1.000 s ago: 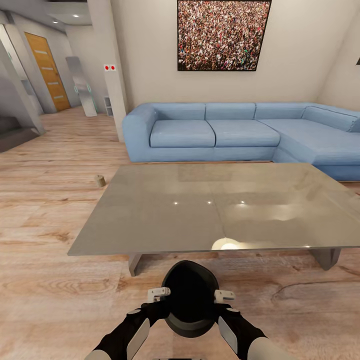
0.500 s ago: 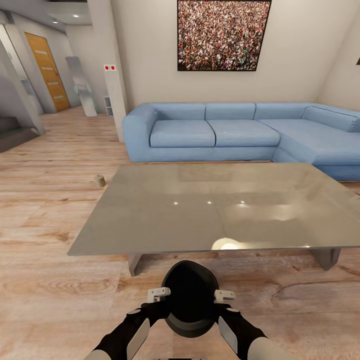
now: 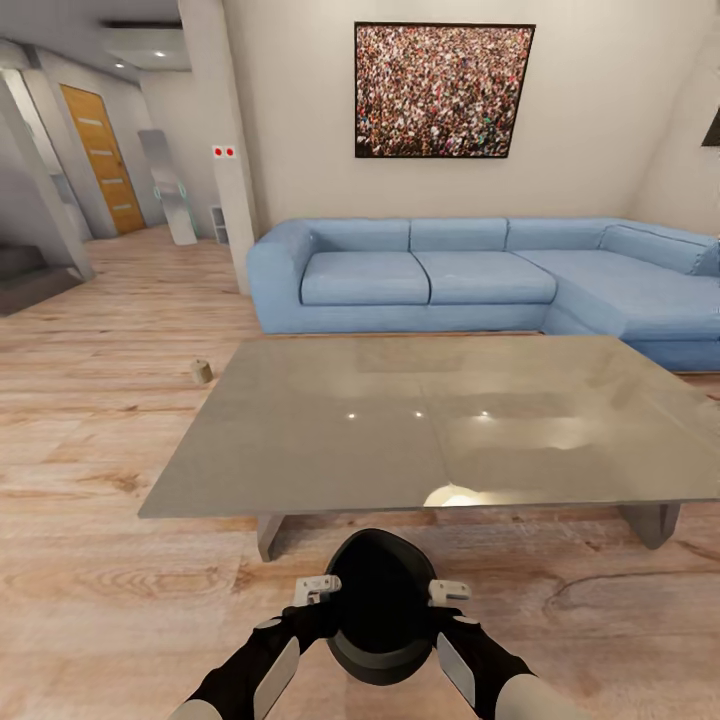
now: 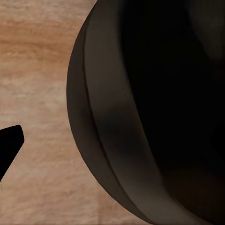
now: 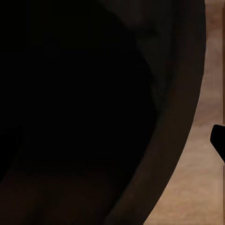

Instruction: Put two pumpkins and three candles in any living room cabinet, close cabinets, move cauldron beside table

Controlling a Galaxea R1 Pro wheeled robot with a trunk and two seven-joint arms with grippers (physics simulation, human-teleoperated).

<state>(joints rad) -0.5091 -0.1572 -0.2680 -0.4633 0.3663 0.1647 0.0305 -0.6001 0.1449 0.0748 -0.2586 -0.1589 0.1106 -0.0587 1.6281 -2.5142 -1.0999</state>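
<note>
The matte-black cauldron point(image 3: 382, 605) stands on the wooden floor, just in front of the near edge of the grey glossy table point(image 3: 300, 450). My left gripper point(image 3: 322, 590) is at its left rim and my right gripper point(image 3: 446, 592) at its right rim, each open. In the wrist views the cauldron's dark body point(image 4: 140, 117) point(image 5: 93, 117) looms close, with one black fingertip point(image 4: 9, 145) point(image 5: 219, 140) outside it. One beige candle point(image 3: 201, 371) stands on the floor by the table's far left corner. Pumpkins and cabinet are out of view.
A blue corner sofa point(image 3: 430, 280) runs behind the table and along the right. A white pillar point(image 3: 228, 150) stands at the sofa's left end, with a hallway and an orange door point(image 3: 103, 160) beyond. Open wooden floor lies to the left.
The whole head picture has shifted a little, so the camera has moved. Neither gripper has a hold on the cauldron.
</note>
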